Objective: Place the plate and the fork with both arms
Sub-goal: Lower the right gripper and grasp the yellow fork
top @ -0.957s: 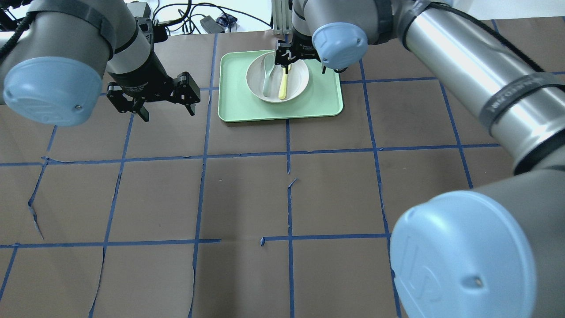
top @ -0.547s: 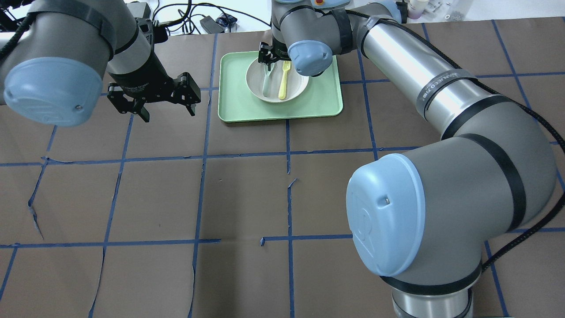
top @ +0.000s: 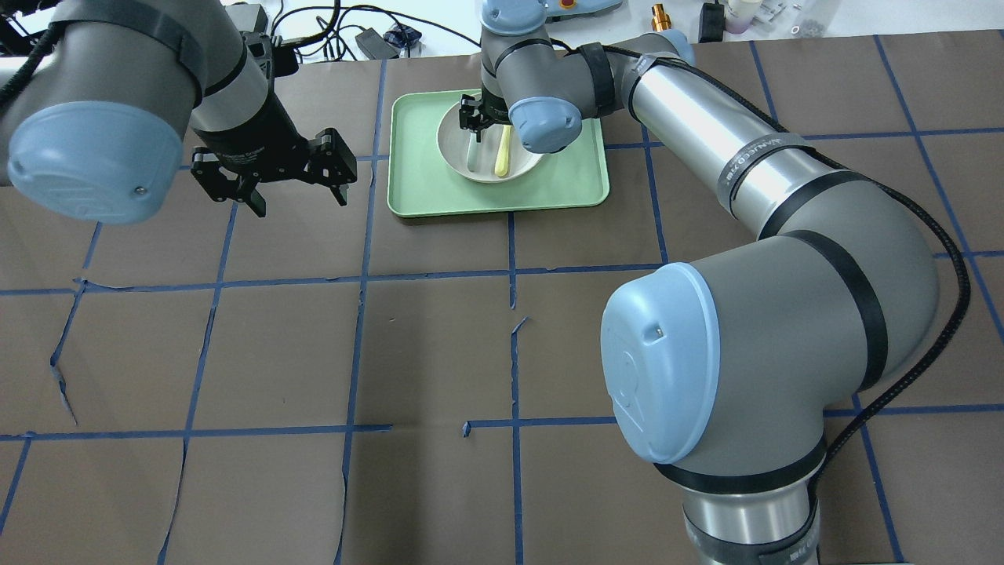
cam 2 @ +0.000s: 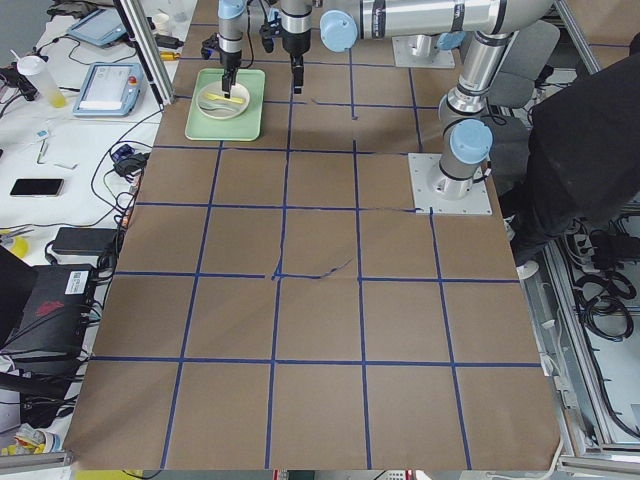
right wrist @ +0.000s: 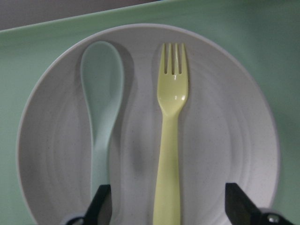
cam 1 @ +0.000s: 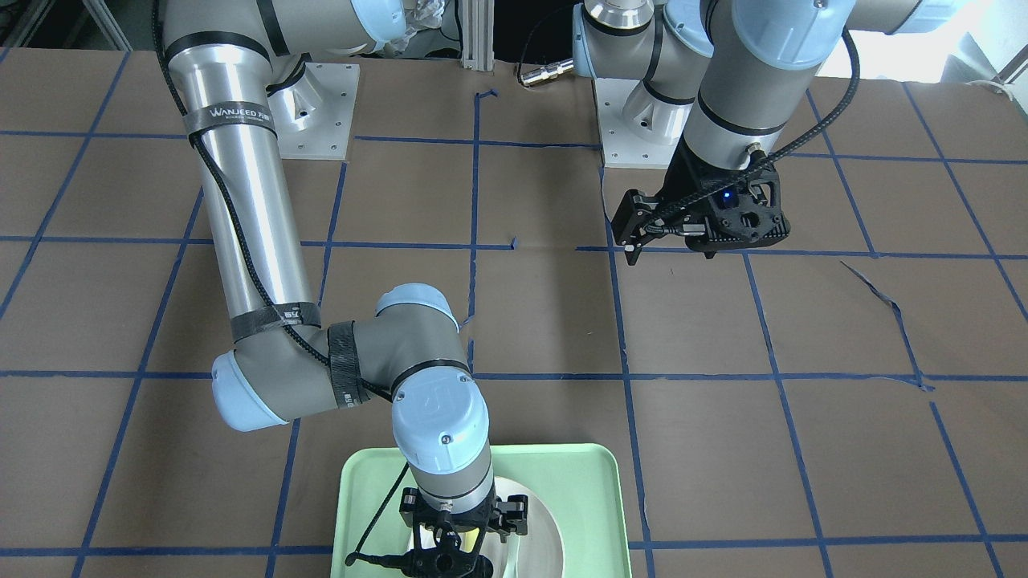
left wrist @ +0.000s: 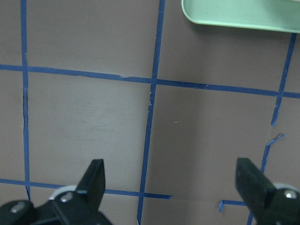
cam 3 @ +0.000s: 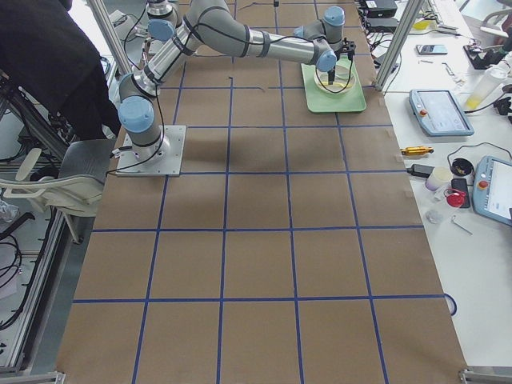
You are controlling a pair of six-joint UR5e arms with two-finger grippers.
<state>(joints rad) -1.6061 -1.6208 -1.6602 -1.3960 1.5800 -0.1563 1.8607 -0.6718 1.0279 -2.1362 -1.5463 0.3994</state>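
Note:
The white plate [top: 524,159] lies in the light-green tray [top: 416,188] at the far middle of the table. The pale-yellow fork [top: 503,157] lies in the plate beside a grey-green spoon [top: 473,157]. My right gripper [top: 478,118] hangs over the plate's far side, open and empty. In the right wrist view its fingers [right wrist: 101,206] stand either side of the fork [right wrist: 171,117], with the spoon [right wrist: 101,103] to the left on the plate [right wrist: 225,117]. My left gripper [top: 298,200] is open and empty above the bare table, left of the tray; it also shows in the left wrist view [left wrist: 169,164].
The table is brown paper with a blue tape grid. The tray's corner [left wrist: 225,14] shows at the top of the left wrist view. My right arm's forearm and elbow [top: 753,314] stretch over the table's right half. Cables and devices lie beyond the far edge.
My right arm has swung, its elbow drawing back, and its gripper has shifted left over the plate. Fork, spoon and plate lie as before. The left arm has not moved.

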